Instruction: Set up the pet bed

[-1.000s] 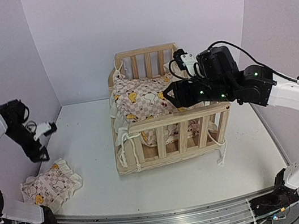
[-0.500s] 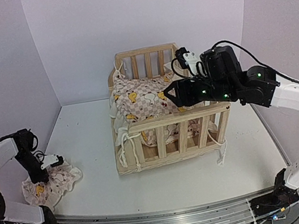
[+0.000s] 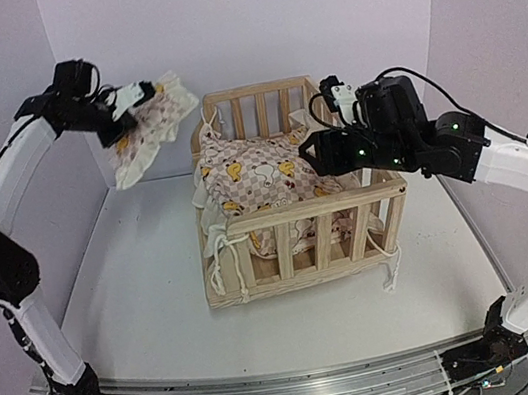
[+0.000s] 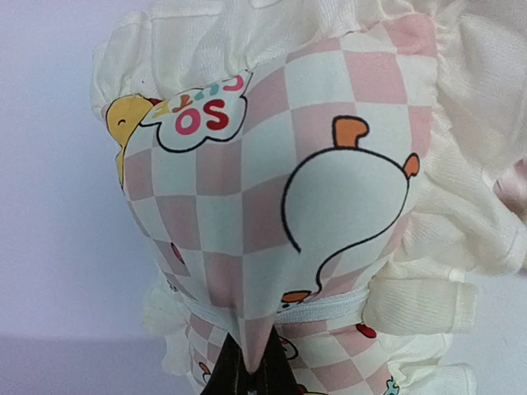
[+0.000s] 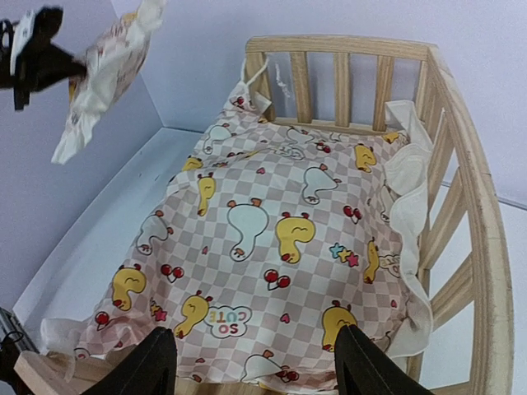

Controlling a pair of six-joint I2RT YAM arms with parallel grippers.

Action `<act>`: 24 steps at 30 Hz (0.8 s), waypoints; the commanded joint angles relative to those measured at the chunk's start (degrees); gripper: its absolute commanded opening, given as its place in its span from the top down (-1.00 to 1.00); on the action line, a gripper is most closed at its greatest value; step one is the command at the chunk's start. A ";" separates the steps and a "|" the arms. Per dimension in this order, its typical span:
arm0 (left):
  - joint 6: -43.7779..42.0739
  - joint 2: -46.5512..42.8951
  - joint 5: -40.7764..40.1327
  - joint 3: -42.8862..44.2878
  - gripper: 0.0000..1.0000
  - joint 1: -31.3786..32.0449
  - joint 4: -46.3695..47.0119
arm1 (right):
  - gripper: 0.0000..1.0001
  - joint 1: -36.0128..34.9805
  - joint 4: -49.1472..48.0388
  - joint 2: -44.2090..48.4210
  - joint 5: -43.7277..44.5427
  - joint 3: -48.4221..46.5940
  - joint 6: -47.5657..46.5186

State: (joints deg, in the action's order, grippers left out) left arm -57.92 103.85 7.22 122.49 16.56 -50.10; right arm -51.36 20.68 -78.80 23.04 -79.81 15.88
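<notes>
Checked cushion (image 3: 259, 180) inside pine frame (image 3: 299, 214) — left claw (image 4: 247, 374) tight on small pillow (image 3: 149, 125), right claw (image 5: 259, 366) agape.

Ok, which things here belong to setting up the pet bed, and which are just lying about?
Belongs to the job: frame; cushion inside it; matching pillow, held up by the left end effector.
Not the job's: table; metal rail in front. No loose items seen.

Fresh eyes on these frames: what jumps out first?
A small pink-and-cream checked ruffled pillow dangling high at the back left, pinched in the left arm's shut jaws. In the middle, a light pine slatted crib frame holds a matching duck-print cushion, with the right arm's open jaws hovering over its right side.
</notes>
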 commanded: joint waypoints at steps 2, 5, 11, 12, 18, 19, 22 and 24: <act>-1.61 20.82 -9.12 26.97 1.00 12.55 8.48 | -0.33 1.81 -1.06 -0.04 2.00 -0.47 0.35; -4.50 25.25 -11.72 22.75 1.00 15.84 25.67 | -0.33 1.92 -1.02 0.61 2.39 1.33 1.59; -6.81 35.61 -10.48 28.16 1.00 17.77 35.20 | -0.33 1.95 -0.91 2.78 2.49 3.61 3.79; -7.31 35.75 -10.27 26.59 1.00 17.90 35.51 | -0.32 1.92 -0.90 3.05 2.63 3.71 4.00; -10.03 38.64 -12.87 24.63 1.00 18.06 34.50 | -0.32 1.92 -0.90 3.37 2.86 3.69 5.37; -9.87 39.05 -12.92 24.59 1.00 18.06 34.43 | -0.32 1.92 -0.90 3.25 2.75 3.69 5.54; -8.77 39.65 -13.61 23.32 0.98 18.30 35.56 | -0.32 1.91 -0.87 2.83 2.60 3.85 5.69; -8.03 39.82 -14.92 22.21 0.51 18.39 37.56 | -0.32 1.92 -0.79 2.69 2.78 3.85 5.79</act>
State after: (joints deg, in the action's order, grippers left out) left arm -66.38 143.65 -4.58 145.59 34.81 -18.73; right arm -49.41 20.84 -77.03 24.97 -76.03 20.54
